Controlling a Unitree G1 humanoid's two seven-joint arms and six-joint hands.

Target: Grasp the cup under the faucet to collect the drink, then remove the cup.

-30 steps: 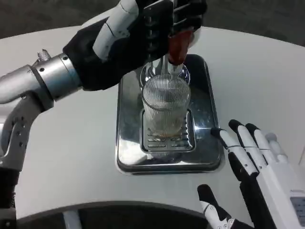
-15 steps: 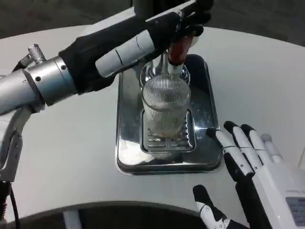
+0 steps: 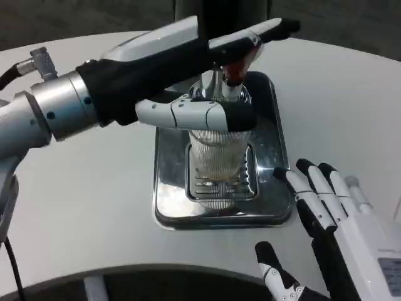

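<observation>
A ribbed clear glass cup (image 3: 219, 153) stands on the slotted grate of a steel drip tray (image 3: 168, 188), under a chrome faucet with a red handle (image 3: 235, 70). A thin layer of amber drink shows at the cup's bottom. My left hand (image 3: 207, 75) reaches over from the left with its fingers (image 3: 263, 32) stretched out flat above the red handle. Its thumb (image 3: 200, 115) lies across the front of the cup's rim, and the hand grips nothing. My right hand (image 3: 335, 229) waits at the lower right, fingers spread, just right of the tray and holding nothing.
The tray sits mid-table on the round white table (image 3: 81, 182), whose near edge curves along the bottom of the picture. A dark column (image 3: 219, 12) rises behind the faucet. Bare tabletop lies to the left and far right of the tray.
My left hand has turned, still open, above the red handle, and its thumb has dropped across the cup's rim. The right hand has barely moved.
</observation>
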